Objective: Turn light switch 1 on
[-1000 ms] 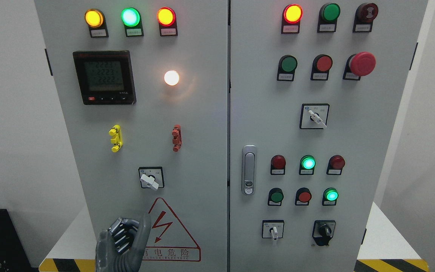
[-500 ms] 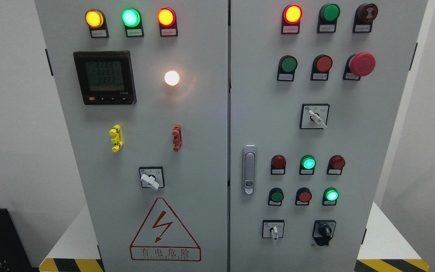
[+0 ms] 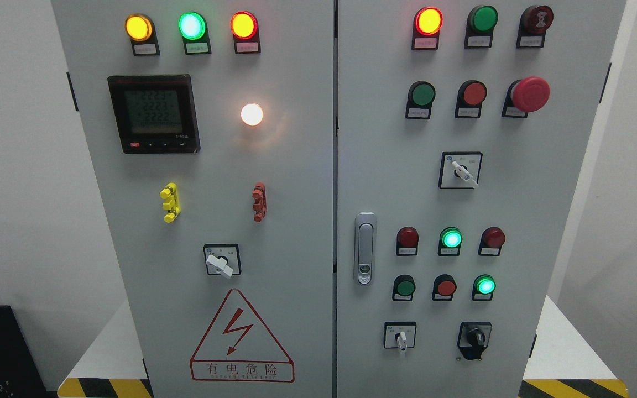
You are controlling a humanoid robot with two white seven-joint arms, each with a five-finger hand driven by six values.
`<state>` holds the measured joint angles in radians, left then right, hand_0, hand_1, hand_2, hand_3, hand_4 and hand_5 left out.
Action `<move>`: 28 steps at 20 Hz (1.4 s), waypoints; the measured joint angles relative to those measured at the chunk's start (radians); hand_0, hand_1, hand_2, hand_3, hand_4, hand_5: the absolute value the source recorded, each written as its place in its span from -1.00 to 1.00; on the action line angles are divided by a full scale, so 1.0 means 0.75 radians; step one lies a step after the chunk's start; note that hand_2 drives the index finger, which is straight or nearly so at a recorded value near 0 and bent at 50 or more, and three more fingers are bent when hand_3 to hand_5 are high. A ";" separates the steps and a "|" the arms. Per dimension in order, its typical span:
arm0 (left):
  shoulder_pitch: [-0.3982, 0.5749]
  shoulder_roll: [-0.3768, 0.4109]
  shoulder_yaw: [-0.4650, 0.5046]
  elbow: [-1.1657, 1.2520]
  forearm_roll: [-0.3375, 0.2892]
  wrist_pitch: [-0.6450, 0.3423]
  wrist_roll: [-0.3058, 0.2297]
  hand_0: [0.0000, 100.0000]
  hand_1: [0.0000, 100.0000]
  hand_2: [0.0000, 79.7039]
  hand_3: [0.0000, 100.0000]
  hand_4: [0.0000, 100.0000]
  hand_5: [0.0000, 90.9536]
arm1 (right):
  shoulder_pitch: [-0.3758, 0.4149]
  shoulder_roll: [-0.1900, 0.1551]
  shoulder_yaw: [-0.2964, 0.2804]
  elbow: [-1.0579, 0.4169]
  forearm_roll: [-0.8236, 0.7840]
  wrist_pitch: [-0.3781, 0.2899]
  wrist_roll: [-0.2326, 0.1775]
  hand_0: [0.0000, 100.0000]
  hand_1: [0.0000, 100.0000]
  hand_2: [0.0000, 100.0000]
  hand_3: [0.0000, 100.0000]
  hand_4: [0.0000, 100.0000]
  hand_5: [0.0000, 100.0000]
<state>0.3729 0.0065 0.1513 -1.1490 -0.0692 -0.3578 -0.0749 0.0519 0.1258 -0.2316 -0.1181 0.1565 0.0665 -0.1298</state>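
A grey two-door control cabinet point(image 3: 296, 221) fills the head view. On its left door a white rotary selector switch point(image 3: 220, 264) sits low, its lever pointing down to the right. Above it a round white lamp point(image 3: 251, 114) glows. Neither of my hands shows in the picture.
The left door also carries a digital meter point(image 3: 153, 114), lit yellow, green and red lamps along the top, and a yellow clip point(image 3: 170, 202) and a red clip point(image 3: 259, 202). The right door has push buttons, a red mushroom button point(image 3: 530, 93), a door handle point(image 3: 364, 248) and several more selector switches.
One second ago my left hand stood at the bottom edge below the selector switch, over the warning triangle. It has dropped out of view. The panel looks the same.
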 measured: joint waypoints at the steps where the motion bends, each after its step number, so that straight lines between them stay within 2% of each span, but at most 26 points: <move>1: -0.007 0.004 0.004 0.078 -0.012 -0.001 -0.003 -0.74 -0.54 -1.00 -0.94 -0.75 -1.00 | 0.000 0.000 0.000 0.000 0.000 0.000 0.000 -0.39 -1.00 -1.00 -1.00 -1.00 -1.00; 2: -0.021 0.007 0.008 0.160 -0.022 -0.001 -0.006 -0.74 -0.55 -1.00 -1.00 -0.83 -1.00 | 0.000 0.000 0.000 0.000 0.000 0.000 0.000 -0.39 -1.00 -1.00 -1.00 -1.00 -1.00; 5: -0.078 0.017 0.017 0.427 -0.044 -0.005 -0.023 -0.75 -0.58 -1.00 -1.00 -1.00 -1.00 | 0.000 0.000 0.000 0.000 0.000 0.000 0.000 -0.39 -1.00 -1.00 -1.00 -1.00 -1.00; 7: -0.109 0.022 0.020 0.583 -0.051 0.036 -0.032 -0.77 -0.65 -1.00 -1.00 -1.00 -1.00 | 0.000 0.000 0.000 0.000 0.000 0.000 0.000 -0.39 -1.00 -1.00 -1.00 -1.00 -1.00; 10: -0.139 0.017 0.013 0.770 -0.055 0.204 -0.037 -0.74 -0.76 -1.00 -1.00 -1.00 -1.00 | 0.000 0.000 0.000 0.000 0.000 0.000 0.000 -0.39 -1.00 -1.00 -1.00 -1.00 -1.00; 13: -0.164 0.010 0.005 0.914 -0.056 0.292 -0.039 -0.74 -0.83 -1.00 -1.00 -1.00 -1.00 | 0.000 0.000 0.000 0.000 0.000 0.000 0.000 -0.39 -1.00 -1.00 -1.00 -1.00 -1.00; 22: -0.223 0.000 -0.002 1.173 -0.050 0.347 -0.037 -0.74 -0.96 -1.00 -1.00 -1.00 -1.00 | 0.000 0.000 0.000 0.000 0.000 0.000 0.000 -0.38 -1.00 -1.00 -1.00 -1.00 -1.00; 28: -0.270 -0.014 -0.007 1.273 -0.017 0.378 -0.031 -0.74 -0.99 -1.00 -1.00 -1.00 -1.00 | 0.000 0.000 0.000 0.000 0.000 0.000 0.000 -0.39 -1.00 -1.00 -1.00 -1.00 -1.00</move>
<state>0.1704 -0.0043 0.1461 -0.1944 -0.0817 -0.0743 -0.0984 0.0520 0.1258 -0.2316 -0.1181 0.1564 0.0665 -0.1298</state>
